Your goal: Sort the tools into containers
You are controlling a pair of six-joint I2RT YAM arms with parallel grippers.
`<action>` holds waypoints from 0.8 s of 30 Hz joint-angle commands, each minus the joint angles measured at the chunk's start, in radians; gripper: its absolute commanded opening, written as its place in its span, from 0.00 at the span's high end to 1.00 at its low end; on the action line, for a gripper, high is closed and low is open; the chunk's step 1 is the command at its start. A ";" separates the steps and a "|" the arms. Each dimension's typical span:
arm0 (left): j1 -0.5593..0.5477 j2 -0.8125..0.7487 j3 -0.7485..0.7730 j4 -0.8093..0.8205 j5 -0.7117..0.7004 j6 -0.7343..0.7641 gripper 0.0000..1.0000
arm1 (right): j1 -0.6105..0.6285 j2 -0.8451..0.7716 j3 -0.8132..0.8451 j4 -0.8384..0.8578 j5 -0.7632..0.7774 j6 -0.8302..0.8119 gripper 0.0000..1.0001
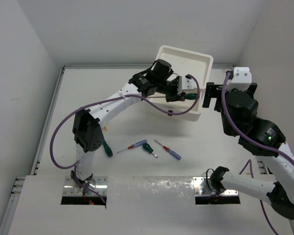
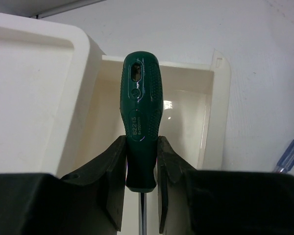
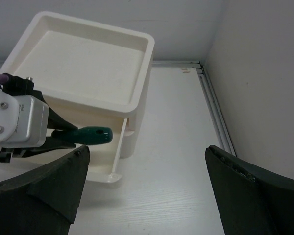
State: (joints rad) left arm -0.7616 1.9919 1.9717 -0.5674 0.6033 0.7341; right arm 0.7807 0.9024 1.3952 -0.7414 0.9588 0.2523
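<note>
- My left tool (image 2: 142, 149) clamps the green screwdriver (image 2: 140, 98), handle pointing ahead over the open drawer (image 2: 218, 98) just below.
- My right tool (image 3: 147, 154) stands wide, empty.

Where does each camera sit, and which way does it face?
Top external: above and behind the bases, facing down on the table; left arm and right arm show.
Left wrist: on the left arm, facing along the left gripper, shut on the green screwdriver, the open drawer beyond.
Right wrist: on the right arm, facing the drawer unit past the open right gripper.
Shared: both wrist views show that screwdriver and drawer.
</note>
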 commanded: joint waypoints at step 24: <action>0.018 0.008 -0.079 0.273 0.039 -0.036 0.99 | 0.002 -0.005 -0.039 -0.027 -0.057 0.045 0.01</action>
State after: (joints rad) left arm -0.7513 2.0014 1.8965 -0.3370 0.5980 0.6983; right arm 0.7807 0.8772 1.3415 -0.7738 0.9131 0.2951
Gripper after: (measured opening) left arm 0.216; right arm 0.985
